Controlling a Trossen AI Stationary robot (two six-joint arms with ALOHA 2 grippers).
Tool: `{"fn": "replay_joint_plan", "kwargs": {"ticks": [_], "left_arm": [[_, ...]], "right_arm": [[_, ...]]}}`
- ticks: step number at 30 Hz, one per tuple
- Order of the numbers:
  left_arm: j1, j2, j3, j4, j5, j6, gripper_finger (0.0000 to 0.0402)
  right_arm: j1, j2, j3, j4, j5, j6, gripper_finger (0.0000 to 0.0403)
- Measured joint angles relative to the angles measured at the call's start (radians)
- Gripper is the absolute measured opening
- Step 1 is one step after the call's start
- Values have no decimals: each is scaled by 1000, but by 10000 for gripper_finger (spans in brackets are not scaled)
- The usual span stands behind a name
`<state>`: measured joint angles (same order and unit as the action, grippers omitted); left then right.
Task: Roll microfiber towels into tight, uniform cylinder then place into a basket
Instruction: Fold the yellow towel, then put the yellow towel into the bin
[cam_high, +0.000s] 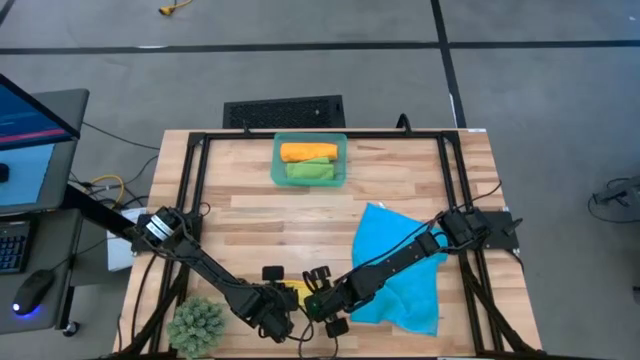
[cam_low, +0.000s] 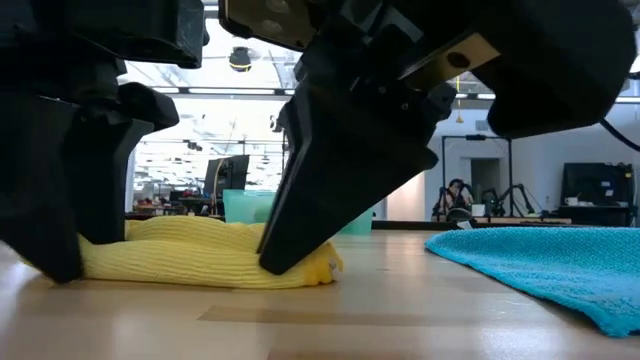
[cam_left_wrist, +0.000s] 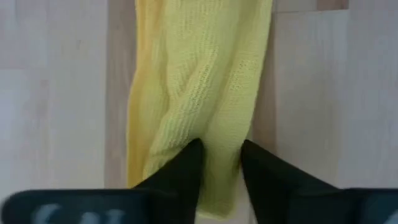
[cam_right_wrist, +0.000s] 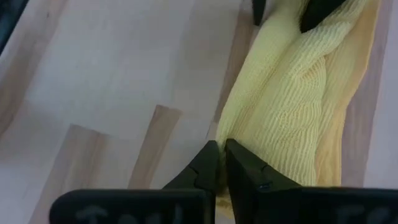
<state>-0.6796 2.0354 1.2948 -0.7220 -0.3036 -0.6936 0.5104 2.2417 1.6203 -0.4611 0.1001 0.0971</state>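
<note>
Down at the near edge of the wooden surface, both claws meeting over the yellow towel, loosely rolled and lying flat between them. Left claw at one end of the roll, fingers still partly open and closing on a fold of the yellow cloth, tips pressed down into it. Right claw at the opposite end, fingers nearly touching and pinching the thin edge of the same towel right where it meets the wood. Opposite the right claw's own fingers, at the roll's far end, two dark fingertips of the other arm, also dug into the yellow fabric. From table height, both claws planted on the towel, one at each end, the roll sagging low between them. Just beside the right claw, under that arm, the blue towel spread flat and unrolled, one corner pointing away toward the basket. Well beyond both claws, at the far side of the surface, the teal basket holding two rolled towels side by side: the orange towel on the far side, the green towel on the near side. Close beside the left arm, at the near left corner, a spiky green plant ball.
</note>
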Motion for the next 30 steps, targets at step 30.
{"fn": "replay_joint_plan", "kwargs": {"ticks": [30], "left_arm": [[39,-16,17,164,512,-113,7]], "right_arm": [[170,-64,5,-69,242,-197,25]]}}
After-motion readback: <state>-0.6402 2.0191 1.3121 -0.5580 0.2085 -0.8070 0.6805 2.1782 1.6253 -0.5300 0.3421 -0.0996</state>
